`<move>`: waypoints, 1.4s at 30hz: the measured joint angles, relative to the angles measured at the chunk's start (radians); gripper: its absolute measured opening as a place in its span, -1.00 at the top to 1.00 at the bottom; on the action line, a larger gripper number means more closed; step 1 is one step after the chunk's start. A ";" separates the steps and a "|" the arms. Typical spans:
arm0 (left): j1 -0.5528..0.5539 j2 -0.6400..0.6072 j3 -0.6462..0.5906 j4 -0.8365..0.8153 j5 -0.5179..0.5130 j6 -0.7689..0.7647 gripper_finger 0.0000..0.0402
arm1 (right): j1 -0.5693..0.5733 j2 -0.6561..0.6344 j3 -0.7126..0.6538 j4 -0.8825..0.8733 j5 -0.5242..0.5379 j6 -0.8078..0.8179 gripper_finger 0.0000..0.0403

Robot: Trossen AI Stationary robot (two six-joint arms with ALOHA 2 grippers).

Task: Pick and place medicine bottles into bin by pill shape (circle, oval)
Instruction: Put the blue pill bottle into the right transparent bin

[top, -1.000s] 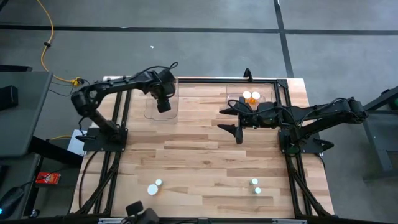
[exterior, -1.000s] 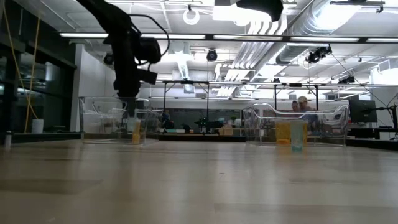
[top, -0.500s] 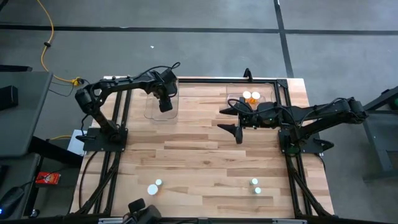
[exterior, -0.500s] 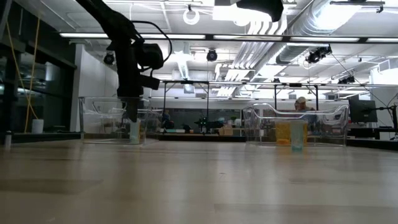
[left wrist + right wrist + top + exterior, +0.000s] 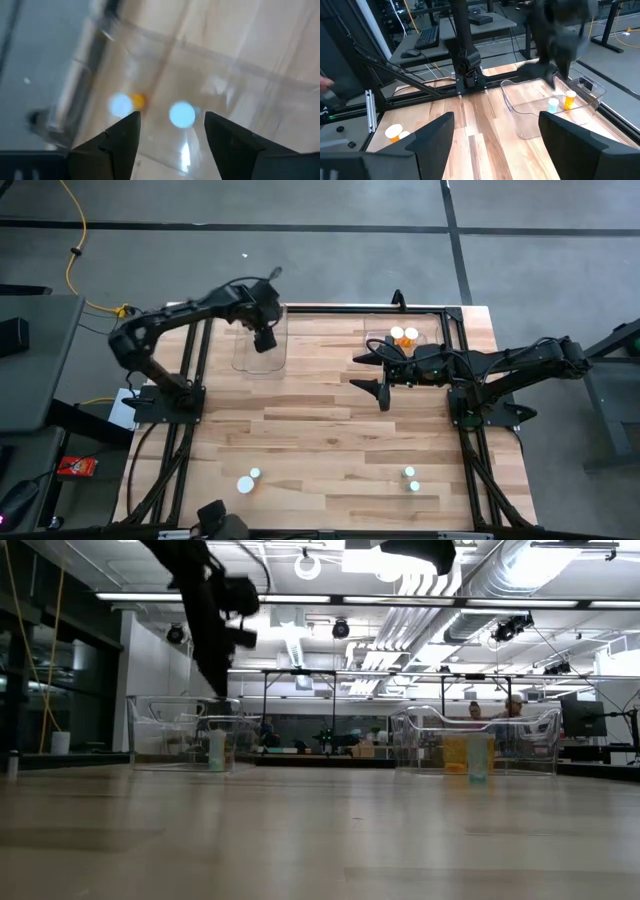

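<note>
Left gripper (image 5: 265, 338) raised above the clear left bin (image 5: 243, 356) at the far side of the desk (image 5: 320, 430), jaws apart and holding nothing. Seen through its own wrist camera: two white-capped bottles standing inside that bin, one amber (image 5: 125, 104), one pale (image 5: 182, 114), the pale one below the gap between the fingers (image 5: 122, 137), the amber one off by the left finger's tip. From the right wrist view, the same pair upright and just beside each other near the bin's far wall, amber (image 5: 569, 99) and pale (image 5: 553, 105), with the dark left arm (image 5: 560, 30) hanging over them. In the low view, one pale bottle (image 5: 216, 750) visible on the bin floor under the lifted gripper (image 5: 217, 682).

Right gripper (image 5: 378, 376) held over bare desk just in front of the right bin (image 5: 435, 332), jaws wide apart, empty. Amber bottles (image 5: 404, 336) with white caps grouped inside that right bin (exact count hard to tell).

Four more bottles on the near part of the desk, well apart from both arms: a pair at near left (image 5: 248, 480), a pair at near right (image 5: 410, 477). Only white caps showing from above, so body colour not clear.
</note>
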 joint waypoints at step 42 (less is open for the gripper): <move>-0.716 -0.826 -0.549 0.952 -0.170 -0.599 -0.05 | 0.000 0.057 0.167 -0.537 0.173 0.303 -0.40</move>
